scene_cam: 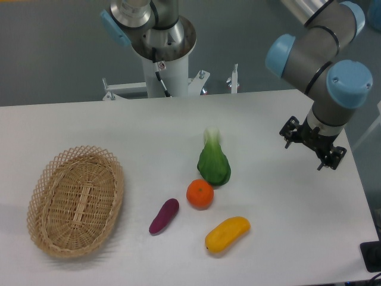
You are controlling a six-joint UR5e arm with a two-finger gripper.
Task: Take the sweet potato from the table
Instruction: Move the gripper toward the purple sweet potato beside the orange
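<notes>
The sweet potato [164,215] is a small purple tuber lying on the white table [89,125], front centre, pointing up to the right. My gripper [312,144] hangs over the table's right side, far to the right of the sweet potato and well above it. Its two black fingers [290,130] stand apart, open, with nothing between them.
A round orange [200,193] sits just right of the sweet potato. A yellow oblong fruit [227,234] lies to the front right. A green leafy vegetable [214,162] stands behind the orange. An oval wicker basket [76,199] sits at the left. The arm's base [164,53] is at the back.
</notes>
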